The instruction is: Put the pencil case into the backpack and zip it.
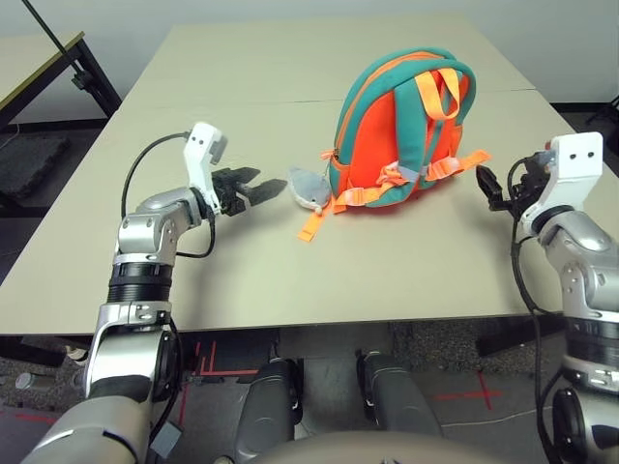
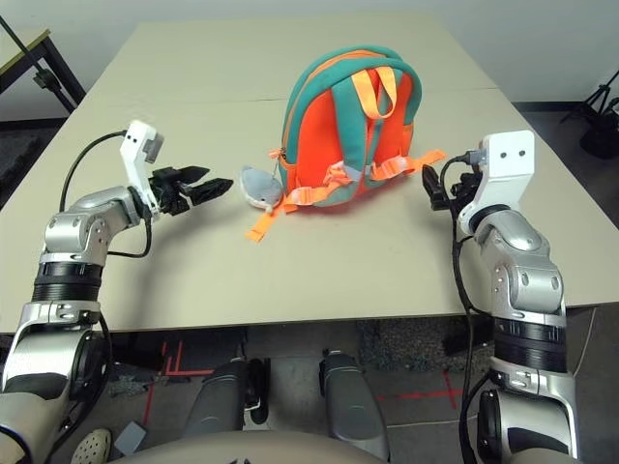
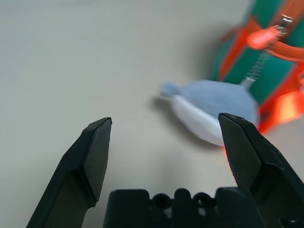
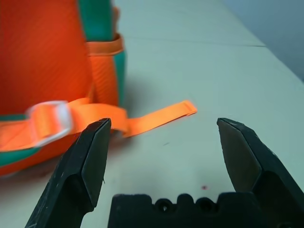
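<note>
The backpack [image 1: 401, 130] stands upright near the middle of the table [image 1: 242, 261], its orange back panel and straps turned toward the robot, teal trim running over the top. No pencil case shows in any view. 1 orange strap end [image 4: 161, 114] lies flat on the tabletop at the bag's right side, and another trails off its lower left corner. The grey-white plush toy [image 1: 308, 186] lies on the table just beside the bag's left edge, joined to it by a short chain [image 3: 256, 69].

The left gripper [image 1: 253, 187] is held low over the table to the left of the bag, pointing at the plush toy and close to it without touching; its 2 black fingers [image 3: 95, 156] are spread apart with nothing between them. The bag sits just past the toy from this gripper.

The right gripper [image 1: 486, 184] is held to the right of the bag, near the loose strap end and apart from it. Its fingers [image 4: 92, 156] are likewise spread wide and empty, aimed past the bag's right side.
</note>
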Controlling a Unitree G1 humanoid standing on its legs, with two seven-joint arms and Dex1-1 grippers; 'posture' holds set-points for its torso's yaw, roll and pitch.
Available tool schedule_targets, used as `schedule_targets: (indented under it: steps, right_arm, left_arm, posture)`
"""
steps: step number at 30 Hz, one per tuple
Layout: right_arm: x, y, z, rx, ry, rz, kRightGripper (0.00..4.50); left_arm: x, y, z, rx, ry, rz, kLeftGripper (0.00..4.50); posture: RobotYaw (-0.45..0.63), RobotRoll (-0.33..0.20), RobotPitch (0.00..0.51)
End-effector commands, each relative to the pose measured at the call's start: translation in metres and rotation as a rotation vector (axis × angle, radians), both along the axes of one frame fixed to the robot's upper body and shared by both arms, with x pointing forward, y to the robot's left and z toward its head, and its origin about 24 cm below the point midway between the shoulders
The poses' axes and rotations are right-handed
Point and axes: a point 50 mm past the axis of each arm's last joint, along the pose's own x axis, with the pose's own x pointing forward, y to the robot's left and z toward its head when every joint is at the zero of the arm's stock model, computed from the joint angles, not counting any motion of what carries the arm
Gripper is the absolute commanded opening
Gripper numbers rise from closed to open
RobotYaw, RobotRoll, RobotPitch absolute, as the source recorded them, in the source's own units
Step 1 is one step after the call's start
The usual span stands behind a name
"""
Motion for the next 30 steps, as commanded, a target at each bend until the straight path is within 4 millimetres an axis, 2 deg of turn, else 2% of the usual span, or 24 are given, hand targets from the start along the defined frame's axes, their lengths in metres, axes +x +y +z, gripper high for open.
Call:
schedule_targets:
  steps: [1, 7, 13, 30]
  right_arm:
    - [0.001, -0.009, -0.006, 0.008, -0.013, -0.043, 4.43]
    - [-0.002, -0.027, -0.021, 0.009, -0.026, -0.153, 4.43]
    - [-0.005, -0.036, -0.029, 0.010, -0.050, -0.214, 4.43]
    - [-0.004, -0.038, -0.029, -0.004, -0.083, -0.235, 4.43]
  left_arm:
    - [-0.003, 0.024, -0.011, 0.014, -0.039, 0.157, 4.50]
    - [-0.008, 0.055, -0.023, 0.024, -0.097, 0.369, 4.50]
    - [-0.013, 0.073, -0.031, 0.044, -0.131, 0.526, 4.50]
    - [-0.009, 0.080, -0.032, 0.045, -0.149, 0.587, 4.50]
  posture:
    - [-0.11, 0.000, 0.121]
    - [-0.09, 0.000, 0.135]
    - [-0.09, 0.000, 0.145]
    - [-0.09, 0.000, 0.138]
